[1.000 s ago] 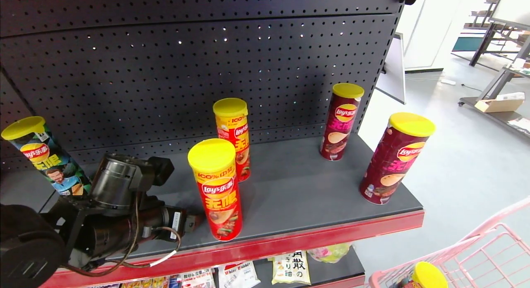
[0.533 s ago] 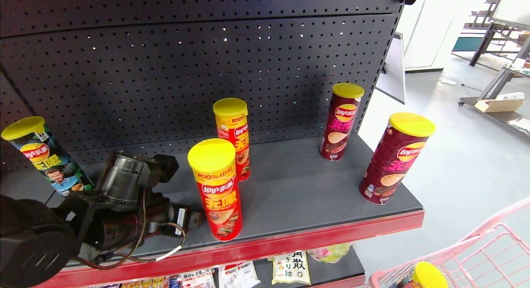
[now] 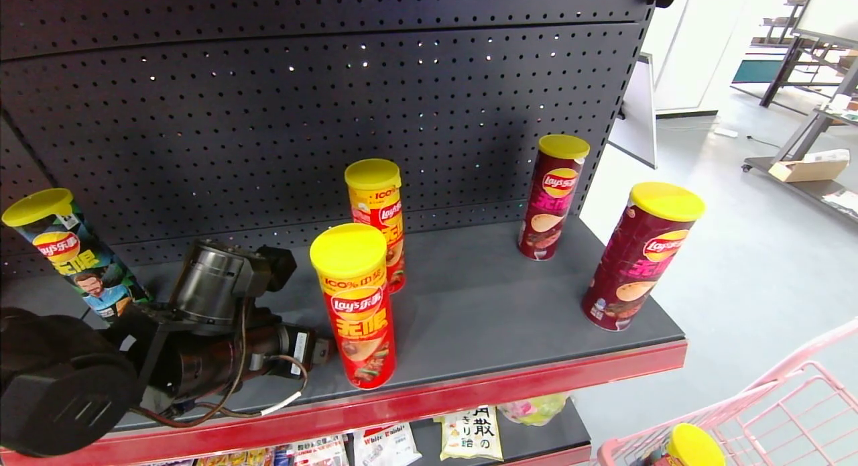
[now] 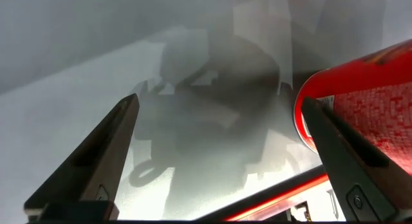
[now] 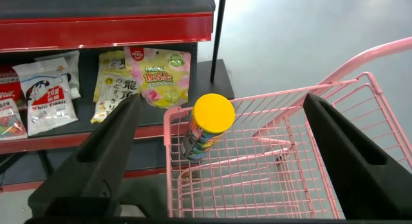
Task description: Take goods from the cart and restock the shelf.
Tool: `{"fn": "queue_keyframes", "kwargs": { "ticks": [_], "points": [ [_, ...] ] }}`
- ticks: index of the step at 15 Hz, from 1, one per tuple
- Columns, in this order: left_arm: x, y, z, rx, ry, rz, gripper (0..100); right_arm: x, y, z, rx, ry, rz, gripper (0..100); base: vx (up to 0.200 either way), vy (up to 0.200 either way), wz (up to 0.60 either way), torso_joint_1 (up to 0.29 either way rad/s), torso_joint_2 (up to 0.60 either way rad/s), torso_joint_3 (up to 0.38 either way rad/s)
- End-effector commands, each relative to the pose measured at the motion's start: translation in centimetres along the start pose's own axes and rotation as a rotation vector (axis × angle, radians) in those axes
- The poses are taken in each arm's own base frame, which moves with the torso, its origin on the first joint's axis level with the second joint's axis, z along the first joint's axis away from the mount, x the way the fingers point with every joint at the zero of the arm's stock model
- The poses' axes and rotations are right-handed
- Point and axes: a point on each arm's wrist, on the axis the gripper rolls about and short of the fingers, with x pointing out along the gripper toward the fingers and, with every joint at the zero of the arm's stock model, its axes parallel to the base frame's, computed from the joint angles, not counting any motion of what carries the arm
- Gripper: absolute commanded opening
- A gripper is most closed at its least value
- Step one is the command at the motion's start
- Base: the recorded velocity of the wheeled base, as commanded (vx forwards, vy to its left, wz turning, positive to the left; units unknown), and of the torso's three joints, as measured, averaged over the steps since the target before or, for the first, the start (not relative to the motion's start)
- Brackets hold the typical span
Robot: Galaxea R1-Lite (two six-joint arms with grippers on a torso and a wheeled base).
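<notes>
At the shelf (image 3: 482, 318) front: the red chips can (image 3: 355, 305) stands upright, facing out for display.
Left gripper (image 4: 219, 105): fingers spread wide beside that can's base; treat the can as released.
Right gripper (image 5: 222, 98): fingers spread wide above the can in the cart (image 5: 209, 124), placed for your next pick.

— Left side?
— Left arm (image 3: 201, 318) stretched forward, low and nearly level; left pincer (image 4: 219, 105) spread wide.
— And the right?
— Right pincer (image 5: 220, 102) gaping wide too, aimed downward.
</notes>
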Motion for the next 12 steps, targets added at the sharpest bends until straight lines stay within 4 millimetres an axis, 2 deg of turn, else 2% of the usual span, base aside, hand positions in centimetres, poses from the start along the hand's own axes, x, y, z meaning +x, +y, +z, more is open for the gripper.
{"fn": "queue_keyframes", "kwargs": {
  "ticks": [1, 12],
  "points": [
    [0.11, -0.04, 0.0, 0.0, 0.003, -0.001, 100, 0.0, -0.01, 0.05, -0.001, 0.001, 0.0, 100, 0.0, 0.0, 0.0, 0.0, 0.0, 0.0],
    [0.47, -0.5, 0.22, 0.009, -0.011, -0.008, 100, -0.02, 0.0, 0.04, -0.001, -0.001, 0.0, 100, 0.0, 0.0, 0.0, 0.0, 0.0, 0.0]
  ]
}}
